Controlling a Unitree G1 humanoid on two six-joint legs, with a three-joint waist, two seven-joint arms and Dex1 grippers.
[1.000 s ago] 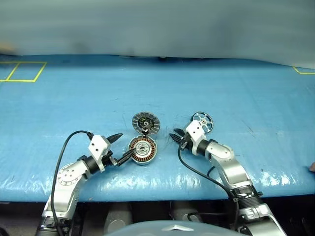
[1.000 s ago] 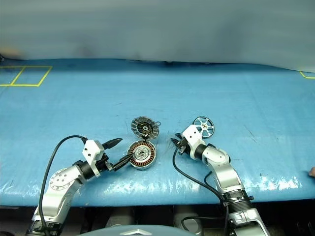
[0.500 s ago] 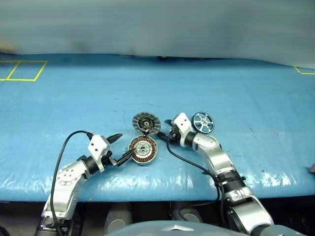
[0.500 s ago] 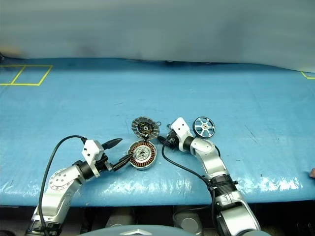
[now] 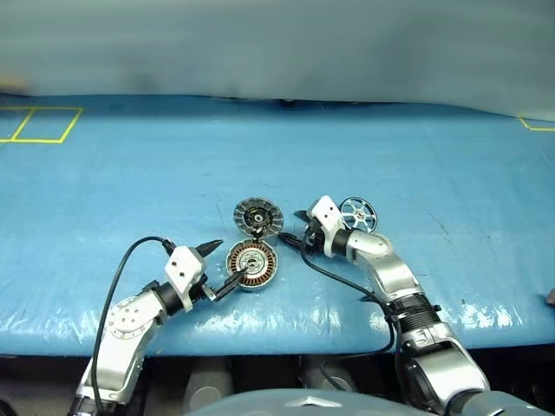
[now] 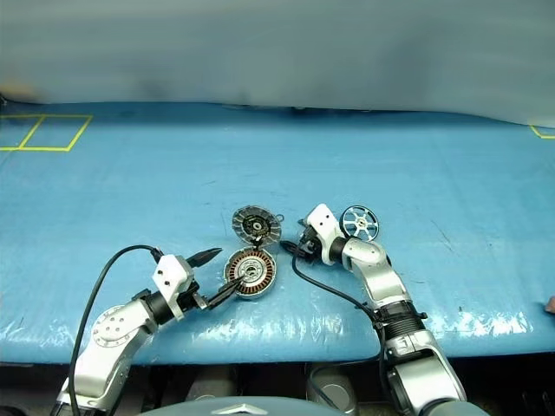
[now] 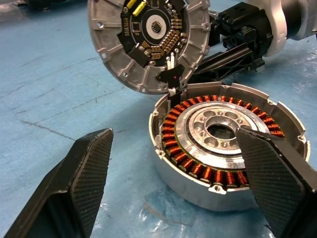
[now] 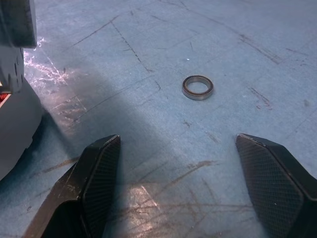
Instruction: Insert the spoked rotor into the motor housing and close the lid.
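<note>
On blue table cover [image 5: 130, 173]: motor housing [image 5: 251, 264], copper windings up, with lid [image 5: 257, 216] hinged open at its far edge, dark segmented face showing. Spoked rotor [image 5: 357, 214] sat apart to the right, just behind right gripper [image 5: 297, 230]. Left gripper [image 5: 222, 266] spread wide, holding nothing; one finger past the housing's left side, the other close against its near rim, contact not certain. Right gripper also wide open and empty, tips just right of lid and housing. Left wrist view: fingers [image 7: 79, 188] flanking the housing, lid propped up behind, right gripper's black parts beyond. Right wrist view: small metal ring [image 8: 197, 87] lying on the cover ahead of open fingers [image 8: 94, 173].
</note>
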